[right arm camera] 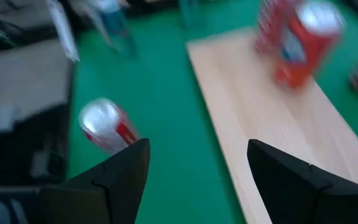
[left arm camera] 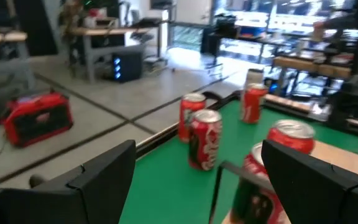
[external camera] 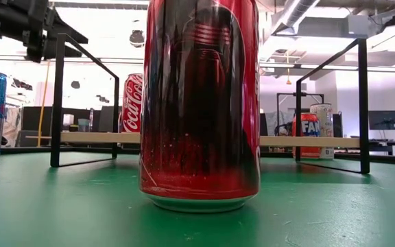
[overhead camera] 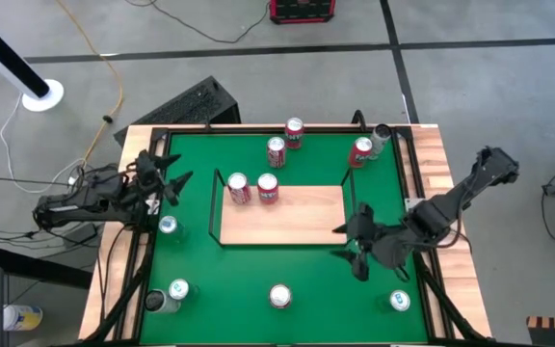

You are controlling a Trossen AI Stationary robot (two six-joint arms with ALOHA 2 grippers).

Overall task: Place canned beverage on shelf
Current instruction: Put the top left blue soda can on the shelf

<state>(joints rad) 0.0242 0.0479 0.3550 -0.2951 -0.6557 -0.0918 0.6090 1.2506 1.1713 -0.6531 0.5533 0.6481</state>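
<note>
The shelf, a light-wood board on black wire frames, stands mid-table, a little above the green top. Two red cans stand upright on its far left corner. More cans stand on the green: three red and one silver behind the shelf, several along the left and near sides. One red can stands near the front edge. My right gripper hovers open at the shelf's near right corner, over the board's edge. My left gripper stays open at the table's left edge, pointing level toward the cans.
A black frame rims the green top inside wooden edges. Cans stand at the near left, near middle and near right. The shelf's right half is bare wood.
</note>
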